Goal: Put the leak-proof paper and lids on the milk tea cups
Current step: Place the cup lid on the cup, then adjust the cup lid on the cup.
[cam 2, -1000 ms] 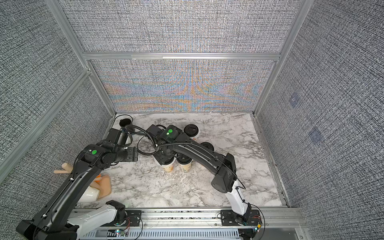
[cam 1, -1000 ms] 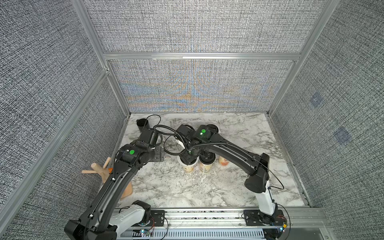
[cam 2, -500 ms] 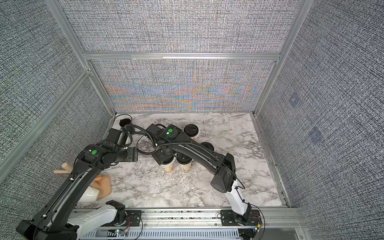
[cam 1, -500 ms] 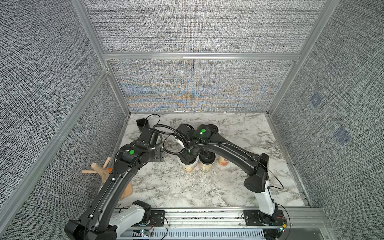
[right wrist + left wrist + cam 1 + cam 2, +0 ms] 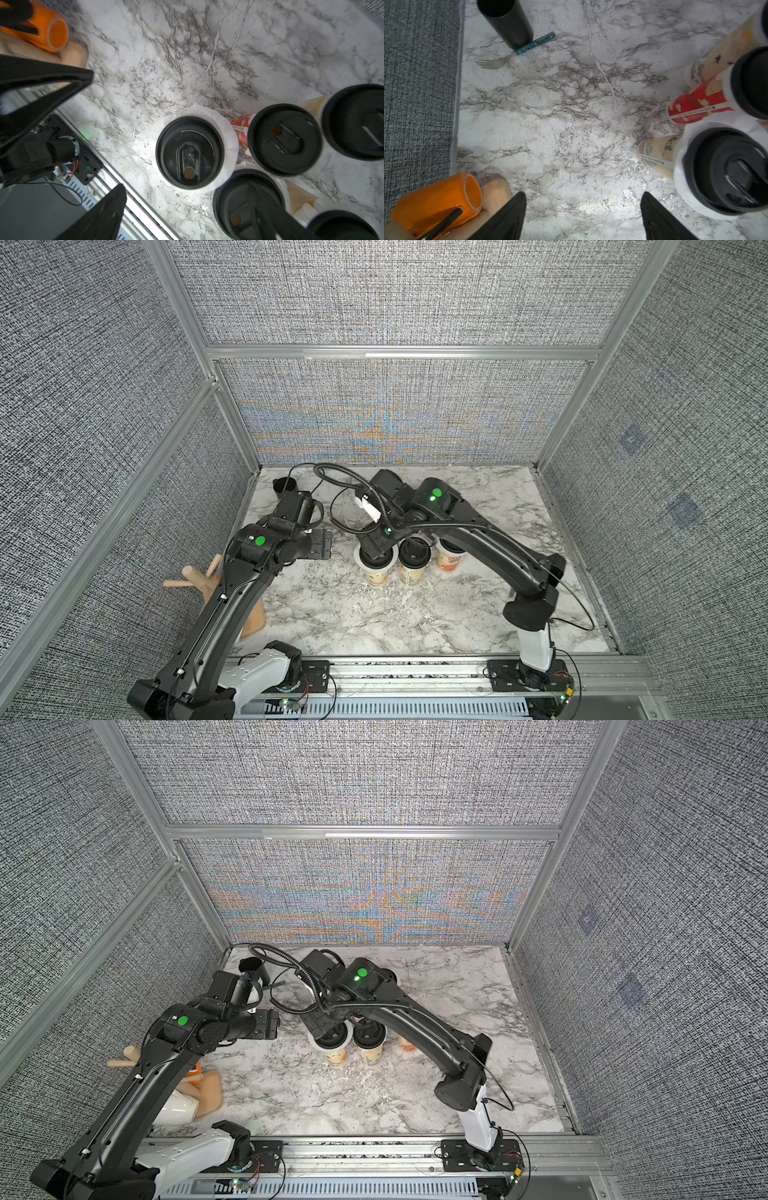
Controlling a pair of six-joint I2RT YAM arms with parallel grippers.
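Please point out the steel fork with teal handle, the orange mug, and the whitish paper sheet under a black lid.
Steel fork with teal handle (image 5: 515, 53): left wrist view, neck beside handle.
Orange glossy mug (image 5: 436, 197): left wrist view, outer wall.
Whitish round paper sheet (image 5: 205, 113): right wrist view, exposed outer edge.

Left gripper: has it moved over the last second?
Yes, slightly. In both top views the left gripper has risen a little, jaws open.
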